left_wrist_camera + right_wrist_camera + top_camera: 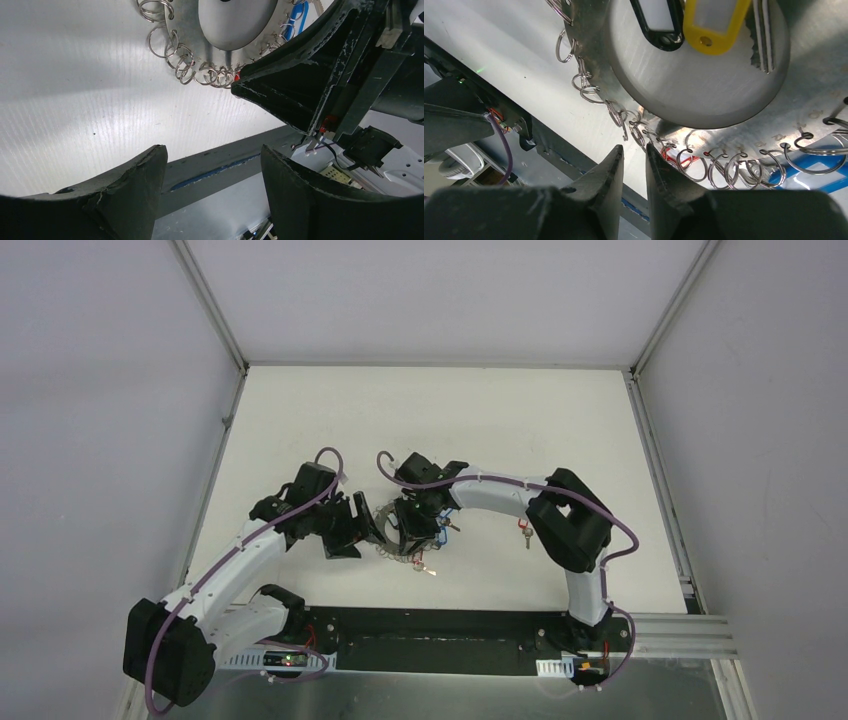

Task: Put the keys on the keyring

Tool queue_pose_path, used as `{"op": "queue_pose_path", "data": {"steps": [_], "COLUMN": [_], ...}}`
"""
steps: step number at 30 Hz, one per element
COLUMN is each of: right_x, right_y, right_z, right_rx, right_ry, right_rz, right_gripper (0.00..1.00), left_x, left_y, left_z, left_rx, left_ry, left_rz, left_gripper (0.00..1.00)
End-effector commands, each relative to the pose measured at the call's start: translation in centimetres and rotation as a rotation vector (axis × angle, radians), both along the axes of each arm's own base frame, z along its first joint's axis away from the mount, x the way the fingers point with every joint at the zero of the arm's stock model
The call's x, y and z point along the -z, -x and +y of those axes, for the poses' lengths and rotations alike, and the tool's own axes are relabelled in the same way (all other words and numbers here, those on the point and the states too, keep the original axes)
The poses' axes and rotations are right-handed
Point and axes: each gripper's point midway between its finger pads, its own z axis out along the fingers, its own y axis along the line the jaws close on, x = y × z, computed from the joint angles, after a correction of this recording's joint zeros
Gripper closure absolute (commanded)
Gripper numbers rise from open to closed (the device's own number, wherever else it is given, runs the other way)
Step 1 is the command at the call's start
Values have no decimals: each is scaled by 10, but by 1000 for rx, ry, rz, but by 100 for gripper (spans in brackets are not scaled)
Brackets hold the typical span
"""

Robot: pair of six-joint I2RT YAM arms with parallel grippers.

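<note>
The keyring (398, 545) lies between my two grippers; it is a silver metal ring (734, 125) fringed with small silver split rings (724, 167). Seen from the right wrist, a yellow-tagged key (716, 25) and a black-framed tag (659, 25) rest inside it, and a red tag (672, 156) shows under its rim. My right gripper (634, 147) hovers at the fringe, its jaws a narrow gap apart with nothing between them. My left gripper (212, 165) stands wide open and empty, just beside the ring's edge (185, 30). Another red-tagged key (523, 531) lies on the table to the right.
A loose key (430, 566) lies just in front of the keyring. The right gripper's black body (320, 65) fills the upper right of the left wrist view. The table's near edge and the dark base rail (450, 635) are close behind both grippers.
</note>
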Motion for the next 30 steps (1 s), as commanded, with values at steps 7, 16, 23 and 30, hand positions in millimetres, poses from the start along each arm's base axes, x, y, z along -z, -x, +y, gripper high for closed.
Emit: {"op": "queue_pose_path", "data": {"steps": [7,16,23,30], "right_x": [-15,-14,-15,-16], "right_y": [-12,-14,-18,-22], "right_z": [18,21,36,55], "right_rx": [6,5,-7,-7], "right_ry": [-41,-39,-61,-95], "right_rz": [-39,-33,-29,-4], "right_gripper": [75,73,73,73], "left_x": [-15,-39,-39,-33], "left_y": [-2,-8,-7,-5], "left_z": [21,48,64,70], "left_rx": [-1,23,43,63], "left_ry": [-117,-288,-380,-407], "left_rz": [-44,-105,-134,-144], "left_gripper": [30,30,29,28]}}
